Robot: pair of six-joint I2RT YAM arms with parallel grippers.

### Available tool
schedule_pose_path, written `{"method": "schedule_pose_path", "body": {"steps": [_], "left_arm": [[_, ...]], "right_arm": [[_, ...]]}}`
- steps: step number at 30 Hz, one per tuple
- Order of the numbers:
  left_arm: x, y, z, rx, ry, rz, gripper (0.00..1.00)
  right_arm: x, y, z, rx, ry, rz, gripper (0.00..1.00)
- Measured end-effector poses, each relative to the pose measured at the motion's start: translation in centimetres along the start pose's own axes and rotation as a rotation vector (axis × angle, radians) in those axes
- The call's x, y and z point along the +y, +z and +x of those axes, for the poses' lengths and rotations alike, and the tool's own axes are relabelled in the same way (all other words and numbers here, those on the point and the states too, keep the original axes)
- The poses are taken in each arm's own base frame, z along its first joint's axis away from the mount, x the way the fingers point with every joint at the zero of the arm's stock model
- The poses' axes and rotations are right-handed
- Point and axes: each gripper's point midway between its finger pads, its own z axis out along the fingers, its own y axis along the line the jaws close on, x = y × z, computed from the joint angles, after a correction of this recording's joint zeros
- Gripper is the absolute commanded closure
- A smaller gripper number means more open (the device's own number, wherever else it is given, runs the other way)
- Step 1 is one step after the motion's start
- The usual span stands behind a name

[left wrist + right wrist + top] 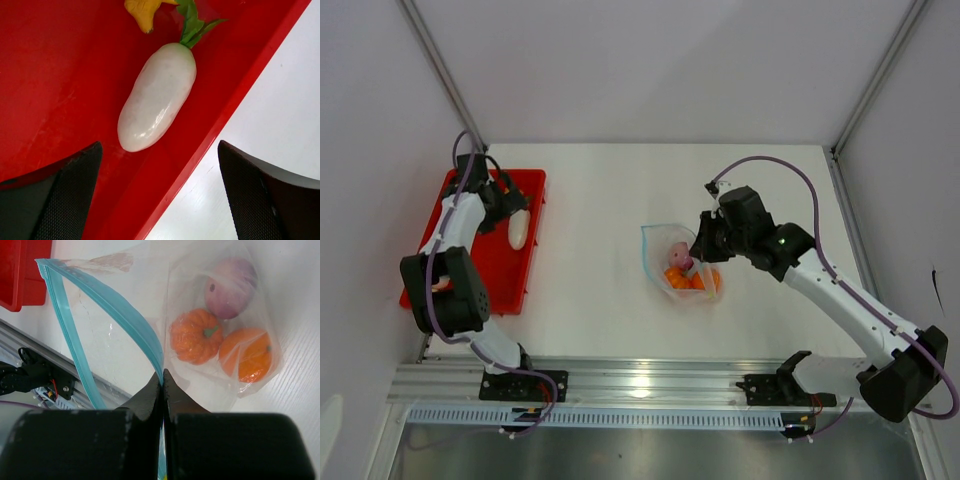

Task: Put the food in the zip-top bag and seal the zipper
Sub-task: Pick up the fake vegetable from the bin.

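left hand (159,145) above radish (157,97), right hand (163,372) pinching zipper (115,306)

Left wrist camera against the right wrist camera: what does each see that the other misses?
Only the left wrist view shows the white radish with green leaves lying in the red tray, a yellow piece beyond it, and the left end effector open above them. Only the right wrist view shows the zip-top bag holding a pumpkin, an orange and a pink-purple piece, with the right end effector pinched shut on the zipper. Both show part of that red tray and the white table.
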Motion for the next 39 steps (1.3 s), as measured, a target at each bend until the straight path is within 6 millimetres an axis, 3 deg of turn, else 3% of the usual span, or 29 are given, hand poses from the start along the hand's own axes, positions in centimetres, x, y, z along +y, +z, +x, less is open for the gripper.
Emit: {"method": "schedule_pose_path", "body": {"steps": [10, 31, 34, 39], "left_arm": [[0.7, 3.7, 1.0, 0.119, 0.028, -0.059, 0.07], [2.6, 7.3, 2.7, 0.260, 0.151, -0.141, 0.13], [2.5, 7.5, 2.0, 0.254, 0.164, -0.138, 0.19], [2.5, 7.7, 2.1, 0.259, 0.171, -0.138, 0.44]], "right_arm": [[0.1, -0.2, 0.0, -0.003, -0.001, -0.007, 1.00], [0.0, -0.4, 0.3, -0.002, 0.000, -0.008, 1.00], [0.0, -0.6, 0.3, -0.006, -0.001, -0.010, 1.00], [-0.1, -0.6, 0.6, -0.004, 0.000, -0.009, 1.00]]}}
